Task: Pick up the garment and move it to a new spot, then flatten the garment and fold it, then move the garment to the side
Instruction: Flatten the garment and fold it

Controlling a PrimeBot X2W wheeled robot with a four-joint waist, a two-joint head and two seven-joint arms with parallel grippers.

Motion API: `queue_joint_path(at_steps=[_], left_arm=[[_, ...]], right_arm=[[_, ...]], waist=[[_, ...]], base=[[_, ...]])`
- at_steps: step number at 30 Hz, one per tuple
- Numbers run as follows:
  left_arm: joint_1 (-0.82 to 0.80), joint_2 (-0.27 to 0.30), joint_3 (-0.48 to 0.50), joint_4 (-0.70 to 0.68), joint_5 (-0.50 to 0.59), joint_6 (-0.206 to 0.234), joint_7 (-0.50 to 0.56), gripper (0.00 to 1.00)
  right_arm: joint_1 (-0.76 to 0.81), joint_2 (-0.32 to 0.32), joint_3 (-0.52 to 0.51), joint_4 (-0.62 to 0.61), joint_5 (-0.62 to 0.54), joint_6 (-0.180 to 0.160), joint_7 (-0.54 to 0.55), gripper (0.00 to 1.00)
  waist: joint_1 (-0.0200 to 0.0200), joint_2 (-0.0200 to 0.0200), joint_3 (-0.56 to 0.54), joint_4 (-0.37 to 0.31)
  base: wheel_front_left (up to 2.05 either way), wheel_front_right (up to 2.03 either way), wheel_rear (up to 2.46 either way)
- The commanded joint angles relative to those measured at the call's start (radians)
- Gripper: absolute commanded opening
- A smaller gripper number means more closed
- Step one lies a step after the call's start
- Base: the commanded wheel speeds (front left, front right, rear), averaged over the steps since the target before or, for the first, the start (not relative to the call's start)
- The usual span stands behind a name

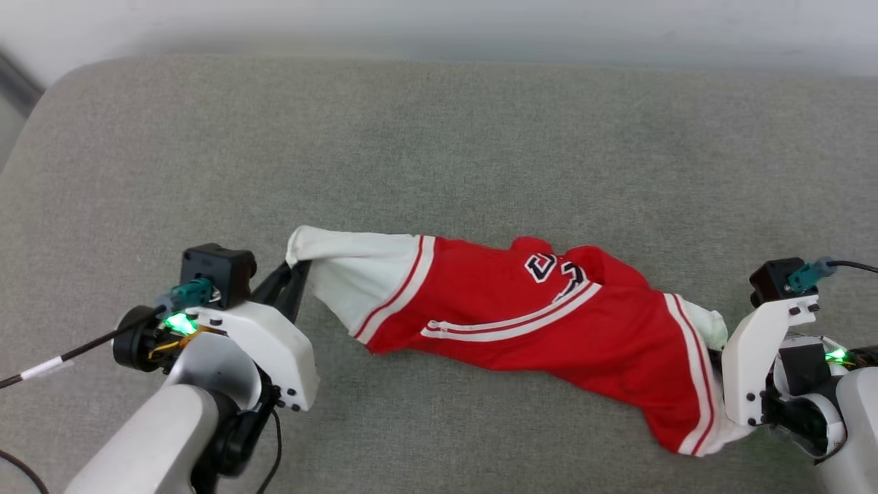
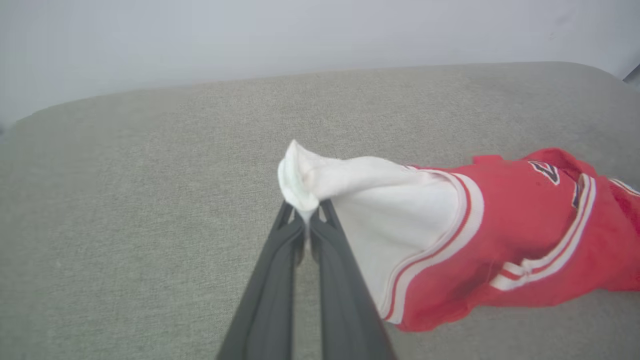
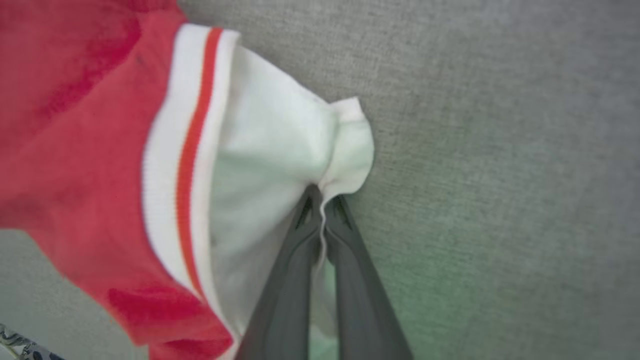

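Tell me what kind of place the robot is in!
Probably a room indoors, maybe a living room. A grey padded fabric surface with rounded corners, like a sofa seat, meets a plain pale wall. The left gripper and right gripper hold the garment between them.

The garment (image 1: 549,322), a red jersey-style shirt with white short sleeves and red-and-white striped trim, is stretched out sideways and bunched into loose folds over a grey fabric surface (image 1: 439,137). Black, white-outlined lettering (image 1: 554,271) is seen creased near its upper edge and cannot be read in full. The left-side sleeve (image 1: 350,271) is drawn to a point and pinched at its tip between the closed jaws of the left gripper (image 2: 306,220). The right-side sleeve (image 3: 280,145) is gathered and clamped likewise by the right gripper (image 3: 322,202). Whether the red middle rests on the surface or hangs just above it cannot be told.
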State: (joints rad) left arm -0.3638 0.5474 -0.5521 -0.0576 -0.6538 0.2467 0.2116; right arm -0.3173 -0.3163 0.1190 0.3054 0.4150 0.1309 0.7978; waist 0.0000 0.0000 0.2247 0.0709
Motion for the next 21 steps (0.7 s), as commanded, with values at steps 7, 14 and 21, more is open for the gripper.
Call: queue_joint_path(at_steps=[7,14,21], left_arm=[[-0.157,0.014,0.053,0.070,0.004,-0.028,-0.016,0.00],[-0.405,-0.029,0.053,0.219,0.023,-0.084,0.007,0.00],[-0.715,-0.092,0.057,0.447,0.054,-0.155,-0.027,0.00]], right_arm=[[-0.135,-0.010,-0.049,-0.083,-0.079,0.000,-0.152,0.00],[-0.329,0.004,-0.055,-0.039,-0.138,0.000,-0.235,0.00],[-0.602,0.021,-0.056,0.076,-0.195,0.000,-0.355,0.00]], waist=[[0.0000,0.0000,-0.085,-0.051],[0.0000,0.0000,-0.096,-0.071],[0.0000,0.0000,-0.008,-0.080]], base=[[0.00,0.00,0.00],[0.00,0.00,0.00],[0.00,0.00,0.00]])
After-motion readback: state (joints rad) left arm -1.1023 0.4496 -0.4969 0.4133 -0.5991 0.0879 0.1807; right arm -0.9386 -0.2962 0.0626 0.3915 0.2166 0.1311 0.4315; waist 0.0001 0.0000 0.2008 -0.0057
